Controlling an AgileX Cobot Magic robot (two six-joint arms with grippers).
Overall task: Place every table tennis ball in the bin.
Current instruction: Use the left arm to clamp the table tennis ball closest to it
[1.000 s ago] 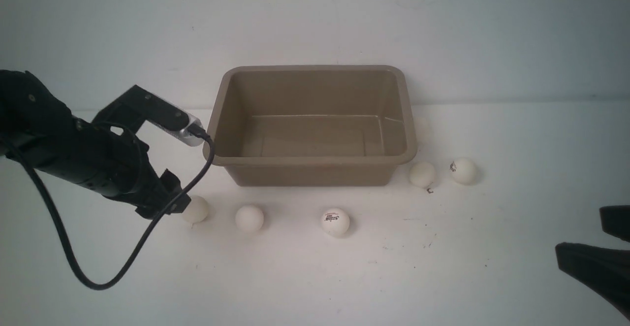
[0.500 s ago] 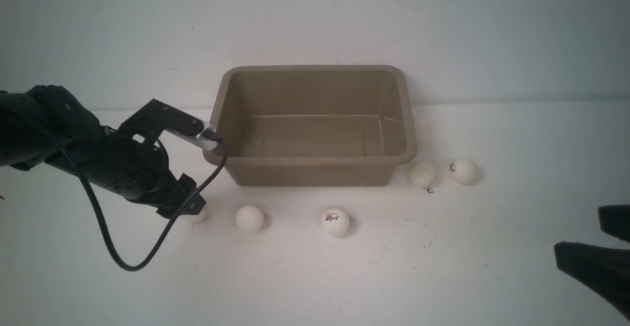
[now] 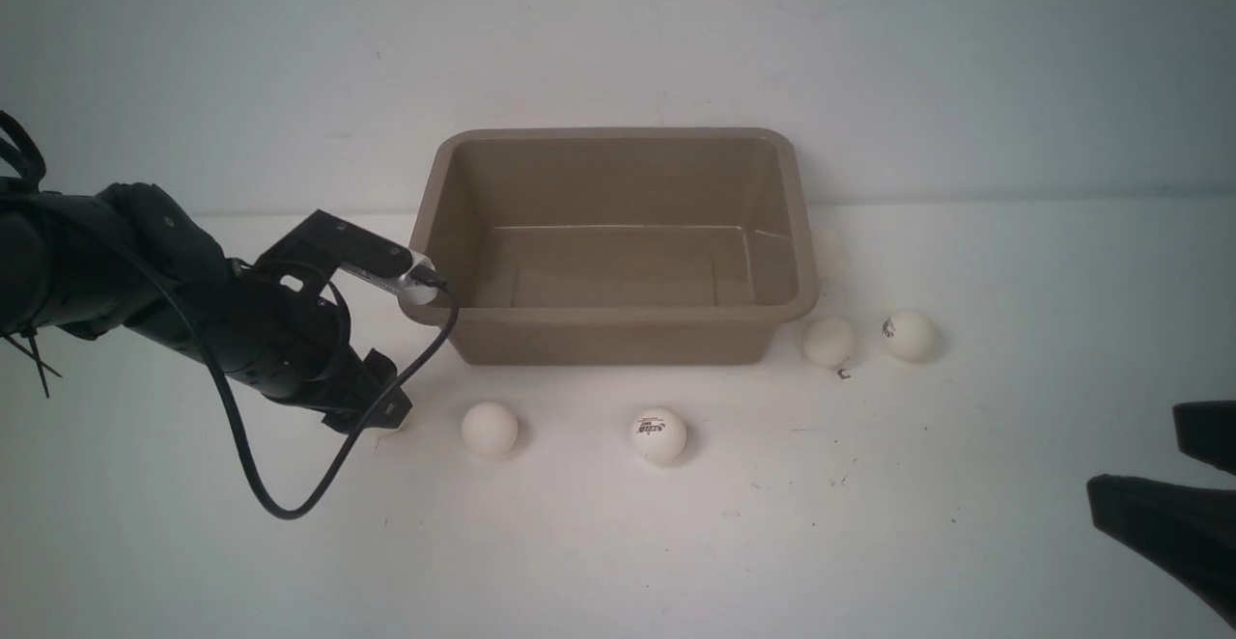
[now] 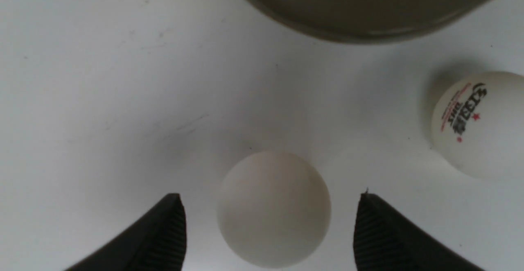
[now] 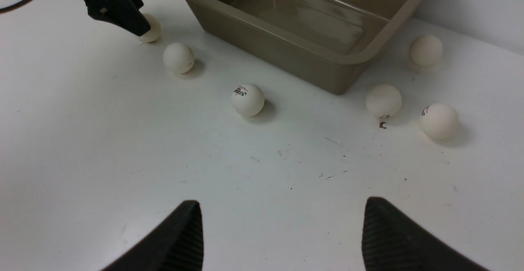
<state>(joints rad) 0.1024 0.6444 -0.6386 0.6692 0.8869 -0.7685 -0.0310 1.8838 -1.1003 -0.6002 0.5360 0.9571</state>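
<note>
My left gripper (image 3: 379,414): low over the white table (image 3: 618,552), fingers spread wide around one table tennis ball, with a gap on both sides.
Leftmost ball (image 4: 273,208): on the table between those fingers, before the bin's left front corner.
Next ball (image 3: 490,428): near it, on the table.
Logo ball (image 3: 659,434): in front of the bin, print facing me.
Bin (image 3: 618,314): centre rear, every ball outside it.
Corner ball (image 3: 828,342): by the bin's right front corner.
Marked ball (image 3: 909,334): just beside that one.
Rear ball (image 5: 425,50): along the bin's right wall.
My right gripper (image 5: 281,202): spread wide, holding nothing, well apart from the balls.
</note>
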